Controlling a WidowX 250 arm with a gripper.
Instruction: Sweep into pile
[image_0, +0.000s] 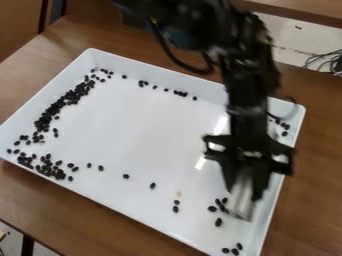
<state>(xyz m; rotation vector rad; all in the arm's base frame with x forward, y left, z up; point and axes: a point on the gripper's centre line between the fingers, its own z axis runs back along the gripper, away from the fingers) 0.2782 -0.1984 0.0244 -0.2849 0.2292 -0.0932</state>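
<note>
Gripper (248, 194) down over the right-hand part of the white tray (167, 77), it seems closed around some pale tool (244, 211), too blurred for me to name; a brush would be my guess. The tool's low end is right beside a few dark beans (218, 222), close to the tray's right side, nearer the front corner than the back.

As for the job, I'd call it partly done. A thick band of beans runs along the left side, and a looser cluster sits at the near left corner; between them that's most of the lot. But it's a strip more than a heap, really. Stragglers dot the near long edge, a thin line follows the far one, some sit by the far right corner, and three are down at the near right corner.

What's left, to my eye, is getting those right-hand ones over to join the rest, then drawing the long band together into one proper pile.
</note>
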